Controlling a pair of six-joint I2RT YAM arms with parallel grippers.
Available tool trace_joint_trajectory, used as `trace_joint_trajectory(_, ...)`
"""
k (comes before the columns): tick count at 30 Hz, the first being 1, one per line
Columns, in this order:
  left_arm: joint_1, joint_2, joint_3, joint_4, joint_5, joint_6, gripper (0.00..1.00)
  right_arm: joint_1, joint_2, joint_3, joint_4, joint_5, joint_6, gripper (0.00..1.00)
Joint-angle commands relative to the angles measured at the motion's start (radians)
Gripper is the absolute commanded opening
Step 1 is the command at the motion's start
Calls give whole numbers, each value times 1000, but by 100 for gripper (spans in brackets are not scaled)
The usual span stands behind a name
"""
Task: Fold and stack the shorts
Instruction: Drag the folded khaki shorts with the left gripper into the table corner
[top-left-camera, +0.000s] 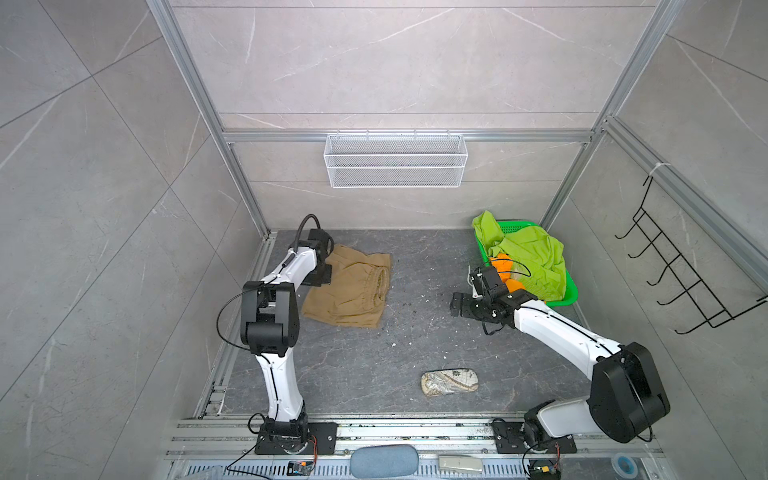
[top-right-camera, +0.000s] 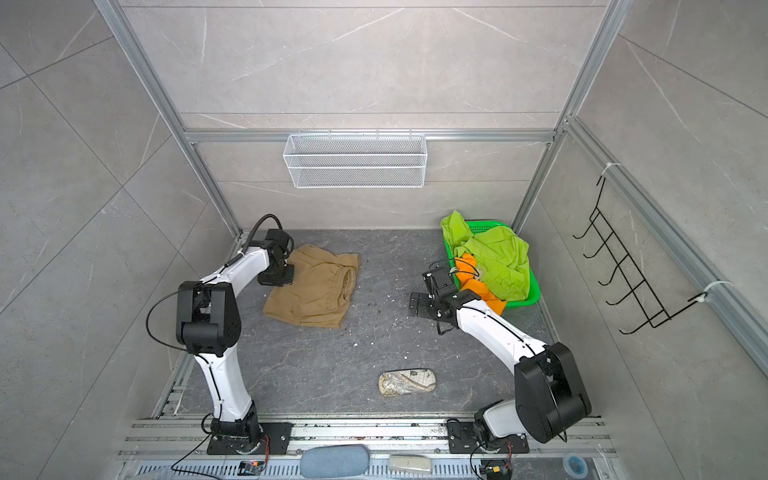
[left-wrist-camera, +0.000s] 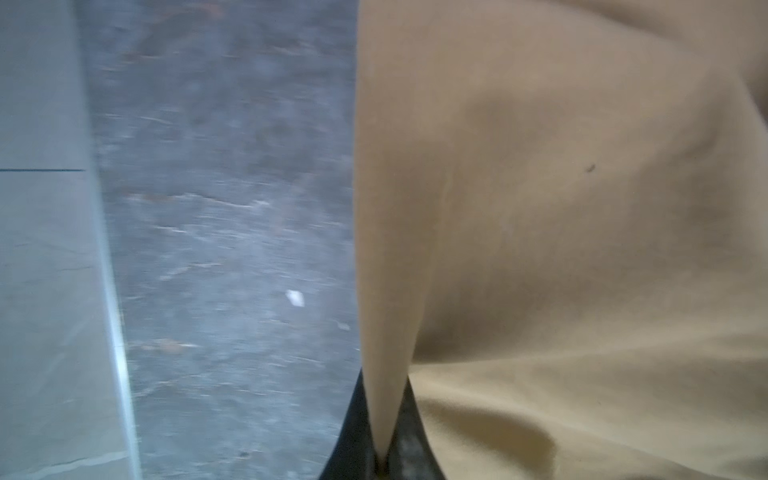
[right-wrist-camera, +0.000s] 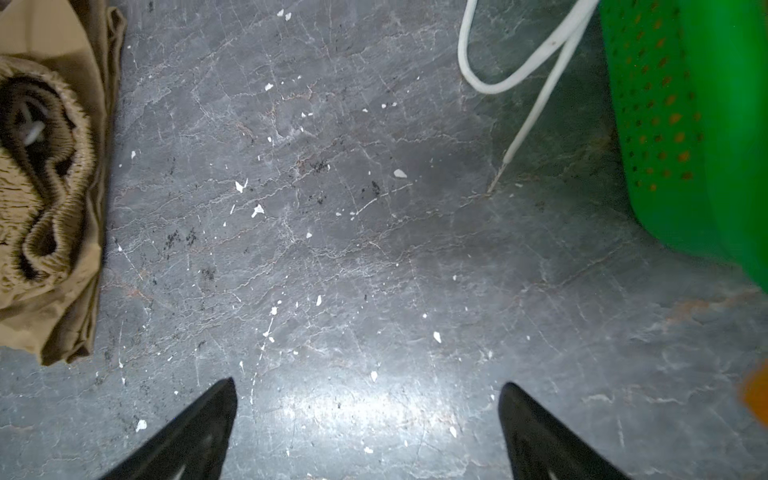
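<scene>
**Left jaws pinch the tan shorts, right jaws stand open**

The tan shorts (top-left-camera: 353, 291) lie folded on the dark counter (top-left-camera: 415, 332), at about 10 o'clock in both top views. Their bunched waistband faces 3 o'clock. The left arm (top-left-camera: 291, 266) reaches down to the shorts' 9 o'clock edge. The left wrist view shows the left jaws closed on a fold of the tan cloth, with the black fingers (left-wrist-camera: 357, 436) pressing it from both sides.

The green basket (top-left-camera: 569, 295) sits at about 2 o'clock. The lime green shorts (top-left-camera: 528, 253) are heaped in it and hang over its rim. The orange shorts (top-right-camera: 484, 293) lie partly under them and spill over the basket's 8 o'clock side.

The right arm (top-left-camera: 552, 328) ends between the tan shorts and the basket. The right jaws are wide open and hold nothing, with only bare counter between the fingertips (right-wrist-camera: 199, 428). A white cord (right-wrist-camera: 519, 75) loops on the counter just beside the basket.

A small patterned pouch (top-left-camera: 449, 382) lies at about 5 o'clock, well apart from the shorts.
</scene>
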Motion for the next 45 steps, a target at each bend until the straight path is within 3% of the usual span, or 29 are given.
trace_joint_trajectory(1, 87, 28, 49, 28, -52, 110, 0, 13, -6, 42, -19, 25, -11, 99)
trace_joint_trajectory(7, 167, 78, 92, 128, -37, 200, 0, 76, 65, 113, -25, 76, -17, 100)
trace_joint_trajectory(13, 241, 193, 244, 75, -16, 190, 0, 158, 138, 221, -66, 235, -60, 99)
trace_joint_trajectory(21, 329, 264, 302, 49, -2, 123, 0, 167, 125, 271, -60, 387, -93, 99)
trace_joint_trajectory(37, 348, 290, 330, 79, 95, 79, 0, 165, 112, 253, -82, 330, -63, 99)
trace_joint_trajectory(43, 348, 309, 360, 35, 78, 56, 0, 160, 105, 258, -99, 312, -54, 99)
trace_joint_trajectory(44, 348, 305, 366, 28, 78, 53, 3, 157, 102, 259, -102, 307, -52, 99)
trace_joint_trajectory(45, 348, 299, 368, 25, 78, 47, 18, 155, 100, 261, -105, 304, -52, 99)
